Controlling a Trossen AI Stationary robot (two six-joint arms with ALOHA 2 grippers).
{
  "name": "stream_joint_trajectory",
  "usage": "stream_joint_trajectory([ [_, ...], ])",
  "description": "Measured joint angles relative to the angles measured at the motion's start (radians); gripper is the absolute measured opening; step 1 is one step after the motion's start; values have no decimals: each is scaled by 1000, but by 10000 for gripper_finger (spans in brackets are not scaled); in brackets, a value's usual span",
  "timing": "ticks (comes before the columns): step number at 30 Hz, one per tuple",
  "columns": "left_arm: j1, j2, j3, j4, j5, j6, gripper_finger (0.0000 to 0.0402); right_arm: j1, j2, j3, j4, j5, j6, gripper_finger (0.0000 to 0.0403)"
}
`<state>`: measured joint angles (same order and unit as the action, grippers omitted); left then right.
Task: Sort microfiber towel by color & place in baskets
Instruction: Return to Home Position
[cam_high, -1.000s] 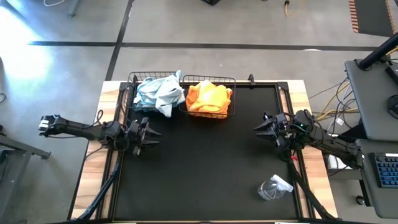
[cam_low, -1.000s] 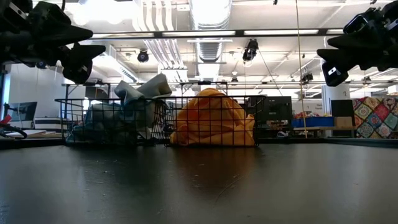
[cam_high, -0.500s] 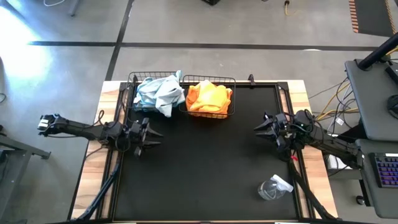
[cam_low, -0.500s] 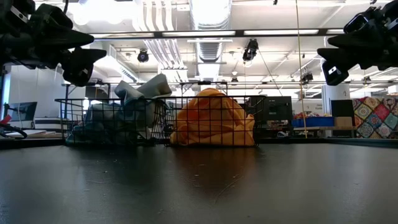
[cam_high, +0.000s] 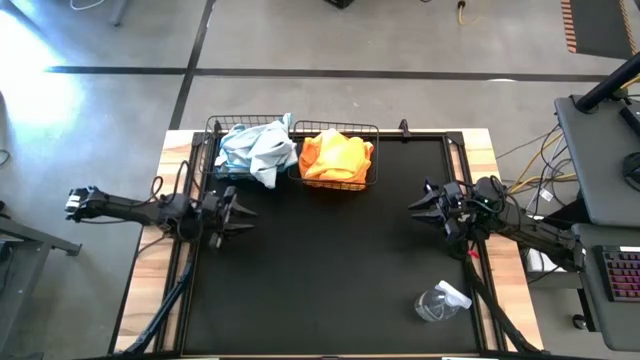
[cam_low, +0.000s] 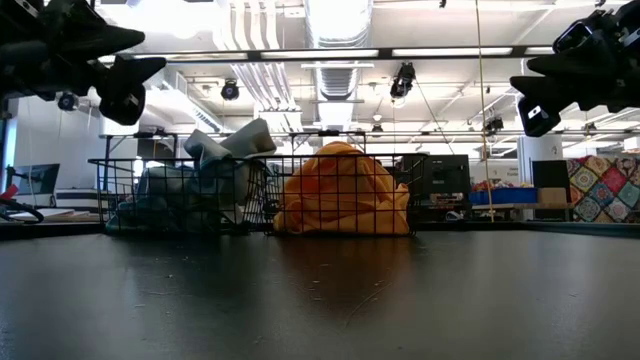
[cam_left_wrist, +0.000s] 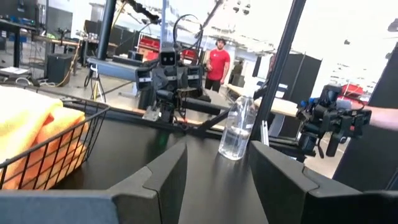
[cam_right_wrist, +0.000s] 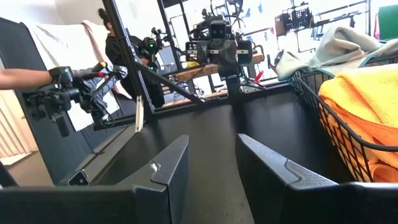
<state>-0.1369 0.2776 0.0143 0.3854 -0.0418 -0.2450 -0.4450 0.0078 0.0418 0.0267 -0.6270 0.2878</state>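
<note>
Two black wire baskets stand side by side at the table's far edge. The left basket (cam_high: 222, 165) holds pale blue-grey towels (cam_high: 255, 150), one corner draped over its rim. The right basket (cam_high: 372, 170) holds orange towels (cam_high: 335, 157), heaped above its rim. My left gripper (cam_high: 245, 212) hovers open above the table's left side, with nothing between its fingers. My right gripper (cam_high: 417, 206) hovers open above the right side, also empty. Both point toward the table's middle.
A clear plastic spray bottle (cam_high: 441, 301) stands upright near the table's front right corner. The black tabletop (cam_high: 320, 260) between the arms is bare. A person in a red top (cam_left_wrist: 217, 62) stands in the room beyond the table.
My left gripper has risen a little and drawn back slightly toward the table's left edge, still open. My right gripper has kept still, and the towels and baskets have not moved.
</note>
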Motion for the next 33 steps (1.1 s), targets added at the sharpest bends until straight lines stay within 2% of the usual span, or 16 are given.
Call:
stream_joint_trajectory([
  [13,0,-132,-3,0,0,0,158,0,-7,-15,15,-1,0,125],
  [33,0,-202,-4,0,0,0,158,0,-7,-16,12,-1,0,125],
])
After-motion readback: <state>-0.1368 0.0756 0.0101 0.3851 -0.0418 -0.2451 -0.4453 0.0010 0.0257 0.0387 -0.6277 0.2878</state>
